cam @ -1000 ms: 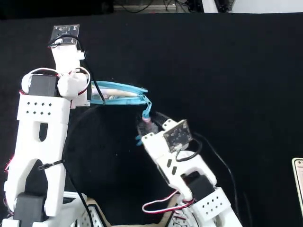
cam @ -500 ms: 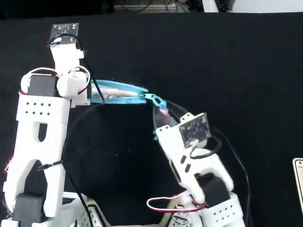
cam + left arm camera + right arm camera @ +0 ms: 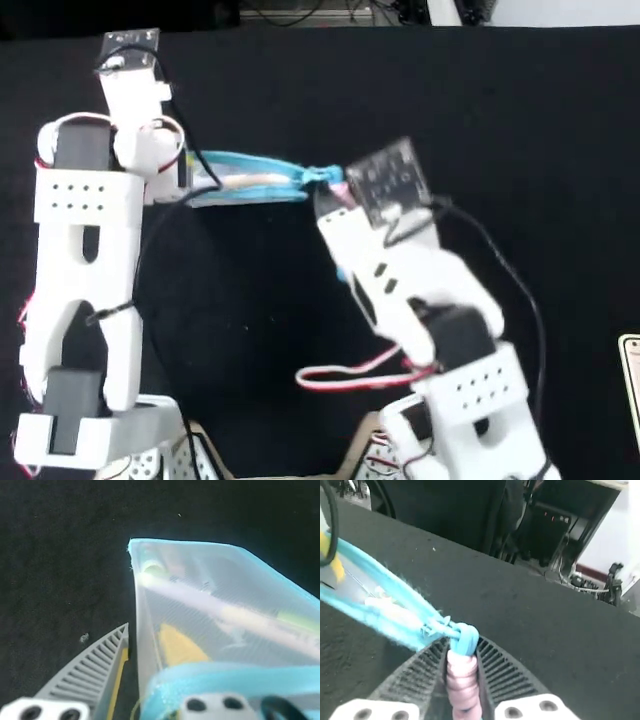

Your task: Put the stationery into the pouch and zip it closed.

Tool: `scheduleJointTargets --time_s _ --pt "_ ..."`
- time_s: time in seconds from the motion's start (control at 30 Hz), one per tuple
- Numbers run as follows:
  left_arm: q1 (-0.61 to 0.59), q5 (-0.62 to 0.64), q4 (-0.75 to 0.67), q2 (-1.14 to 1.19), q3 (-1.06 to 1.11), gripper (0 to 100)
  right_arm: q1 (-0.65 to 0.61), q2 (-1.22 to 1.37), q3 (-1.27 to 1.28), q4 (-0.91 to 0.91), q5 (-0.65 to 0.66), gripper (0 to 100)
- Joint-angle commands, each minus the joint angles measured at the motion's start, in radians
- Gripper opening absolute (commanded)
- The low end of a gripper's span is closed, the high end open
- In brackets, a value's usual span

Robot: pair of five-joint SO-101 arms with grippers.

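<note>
**Left gripper opening at the pouch, zip pull pinched**

High view. Pouch (image 3: pixel 250 183) with blue edging between the two arms, long side running left to right over the black table (image 3: pixel 520 120). Resting on it or lifted clear of it: cannot tell. Left gripper (image 3: pixel 186 176) narrow, opening at the pouch's left end. Right gripper (image 3: pixel 335 190) at the right end, closed on the zip pull (image 3: pixel 328 177).

Left wrist view. Translucent wall of the pouch (image 3: pixel 225 605) close up, blue binding along its edge. Stationery (image 3: pixel 200 597) inside: a long white pen lying along the pouch. One grey ribbed finger (image 3: pixel 102 667) of the left gripper (image 3: pixel 145 690) just beside the pouch's wall, jaws narrow with the pouch's end between them.

Right wrist view. Right gripper (image 3: pixel 462 647) shut tight on the pink beaded zip pull (image 3: pixel 463 680), a ribbed finger (image 3: pixel 415 675) on either side, the blue cord's knot sitting right at the fingertips. Past the knot, the pouch (image 3: pixel 380 605), its two blue edges spreading apart away from the slider, pale stationery (image 3: pixel 385 607) showing between them.
</note>
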Motion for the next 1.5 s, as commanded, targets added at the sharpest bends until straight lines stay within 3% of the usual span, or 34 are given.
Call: scheduleJointTargets --time_s 0.0,0.23,0.5,0.83,0.97,1.23,1.47 --pt "-0.042 0.003 0.057 0.009 -0.137 14 0.009 0.059 -0.130 0.032 0.006 1.0" --pt "-0.087 0.002 0.068 0.008 -0.325 14 0.006 0.071 -0.194 0.032 0.011 1.0" --pt "-0.019 0.002 0.120 0.008 -0.487 14 0.006 0.203 -0.294 0.032 0.012 1.0" --pt "-0.099 0.002 0.158 -0.040 -0.657 14 0.009 0.225 -0.325 0.032 0.011 1.1" --pt "-0.111 -0.029 0.158 -0.206 -0.544 14 0.012 0.225 -0.332 0.032 0.012 1.1" --pt "-0.041 -0.321 0.146 -0.566 -0.036 14 0.008 0.225 -0.332 -0.009 0.012 1.1" --pt "0.012 -0.373 -0.117 -0.718 0.444 14 0.005 0.223 -0.329 -0.023 0.005 1.1"
